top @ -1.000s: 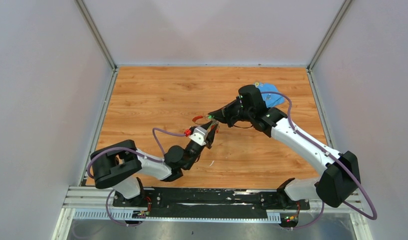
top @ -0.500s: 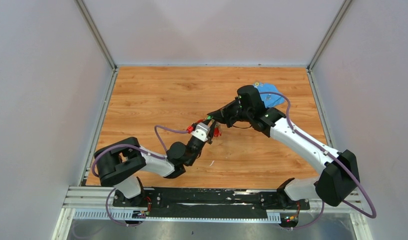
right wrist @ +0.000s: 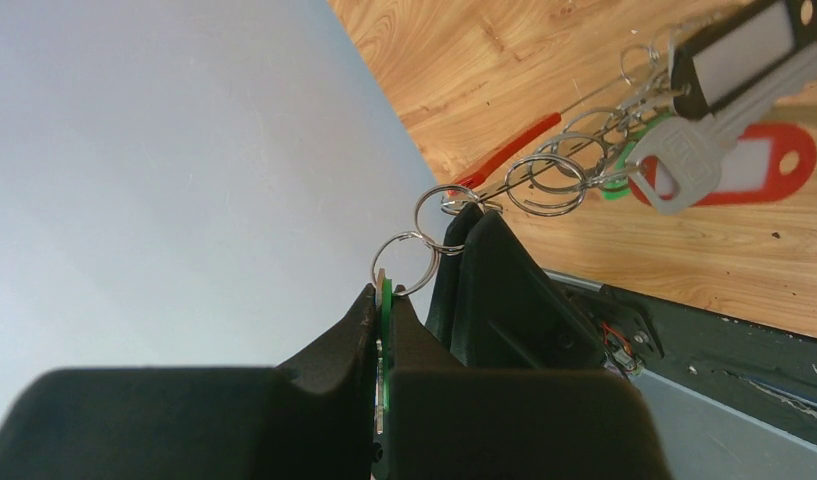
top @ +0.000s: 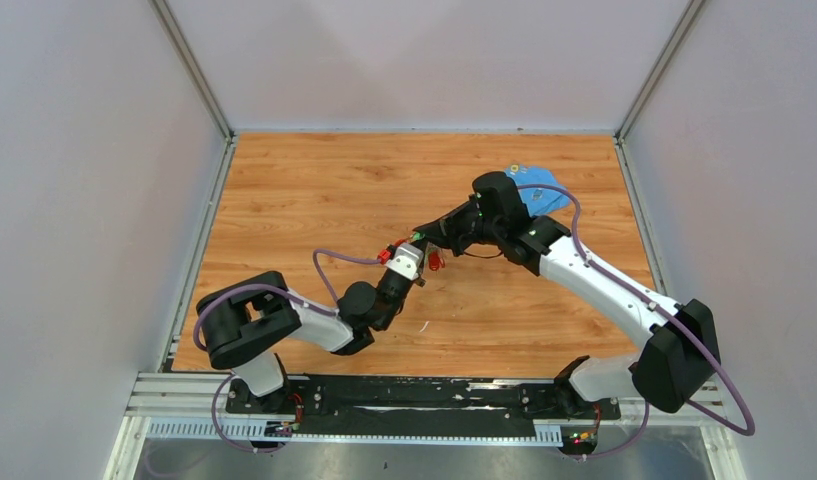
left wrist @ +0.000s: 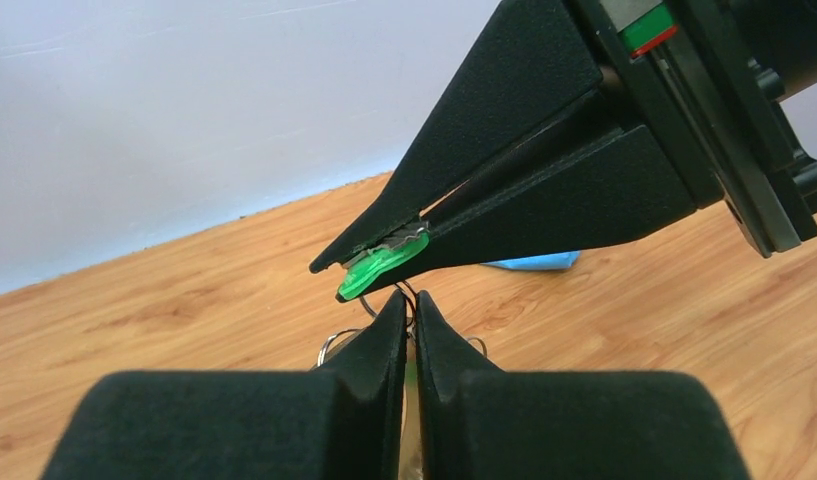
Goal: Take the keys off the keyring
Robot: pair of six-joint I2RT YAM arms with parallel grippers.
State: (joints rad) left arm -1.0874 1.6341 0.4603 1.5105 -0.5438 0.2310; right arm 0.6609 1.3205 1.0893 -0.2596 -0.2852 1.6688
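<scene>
Plenty of bare table (top: 284, 190) at upper left and lower right. Both arms stretch to meet at frame centre, far from the walls, and the blue piece (top: 546, 196) lies upper right. My right gripper (top: 417, 238) is pinched shut on a green-headed key (left wrist: 376, 272). My left gripper (top: 420, 266) is clamped on the keyring (right wrist: 506, 150), with the other keys (right wrist: 684, 160) bunched on it.

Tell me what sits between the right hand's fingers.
A green plastic key head is pinched in the right hand, a small split ring poking out beyond the fingertips. The fingers cover the rest, so its blade cannot be seen.
</scene>
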